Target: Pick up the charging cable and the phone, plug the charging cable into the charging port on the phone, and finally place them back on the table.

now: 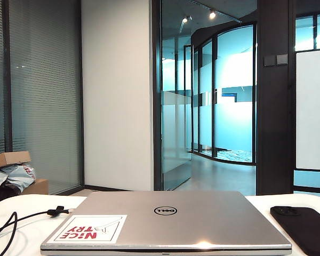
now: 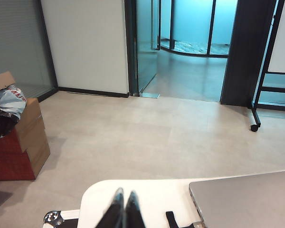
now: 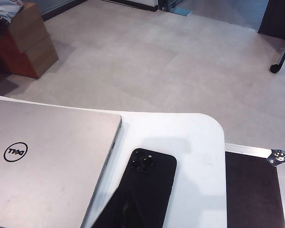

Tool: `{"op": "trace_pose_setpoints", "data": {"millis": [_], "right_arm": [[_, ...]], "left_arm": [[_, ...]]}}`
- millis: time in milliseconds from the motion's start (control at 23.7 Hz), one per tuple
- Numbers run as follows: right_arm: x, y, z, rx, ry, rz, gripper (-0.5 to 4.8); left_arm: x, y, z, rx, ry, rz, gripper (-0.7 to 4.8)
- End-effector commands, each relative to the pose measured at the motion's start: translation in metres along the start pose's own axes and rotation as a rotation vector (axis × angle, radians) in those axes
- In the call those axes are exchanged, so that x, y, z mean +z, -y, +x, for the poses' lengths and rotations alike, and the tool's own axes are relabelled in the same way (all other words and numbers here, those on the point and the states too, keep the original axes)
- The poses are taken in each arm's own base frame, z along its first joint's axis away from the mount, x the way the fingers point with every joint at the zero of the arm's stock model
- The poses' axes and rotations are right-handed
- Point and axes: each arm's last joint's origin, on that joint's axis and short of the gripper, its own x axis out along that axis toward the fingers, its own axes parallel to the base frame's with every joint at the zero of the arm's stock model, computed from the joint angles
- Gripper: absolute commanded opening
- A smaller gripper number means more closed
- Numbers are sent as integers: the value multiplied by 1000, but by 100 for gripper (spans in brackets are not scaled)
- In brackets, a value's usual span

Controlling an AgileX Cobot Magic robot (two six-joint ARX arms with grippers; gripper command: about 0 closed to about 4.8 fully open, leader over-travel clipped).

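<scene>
The charging cable (image 1: 10, 226) lies on the white table (image 1: 26, 237) at the left, its black tie band (image 1: 57, 211) next to the laptop's far left corner. In the left wrist view my left gripper (image 2: 124, 202) hovers nearly shut over the table (image 2: 147, 197), with the cable's tie band (image 2: 171, 219) just beside it. The black phone (image 1: 304, 226) lies flat at the right, beside the laptop. In the right wrist view my right gripper (image 3: 126, 209) is a dark shape over the near part of the phone (image 3: 149, 178), its fingers together. Neither gripper shows in the exterior view.
A closed silver Dell laptop (image 1: 168, 221) with a red-lettered sticker (image 1: 89, 228) fills the table's middle between cable and phone. The table's rounded far corners (image 3: 213, 124) drop to the floor. Cardboard boxes (image 2: 31, 137) stand on the floor beyond the left side.
</scene>
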Motion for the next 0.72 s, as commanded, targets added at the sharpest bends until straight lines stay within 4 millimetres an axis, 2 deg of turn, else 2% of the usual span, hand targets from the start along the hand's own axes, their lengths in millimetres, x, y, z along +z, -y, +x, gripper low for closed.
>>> {"op": "trace_pose_setpoints", "data": {"millis": [42, 464, 717], "right_arm": [[4, 0, -1, -2, 23, -6, -5], [4, 0, -1, -2, 23, -6, -5], [4, 0, -1, -2, 23, -6, -5]], "left_arm": [[-15, 1, -1, 1, 4, 1, -6], [-19, 1, -6, 6, -29, -3, -6], [-15, 2, -9, 8, 17, 33, -6]]}}
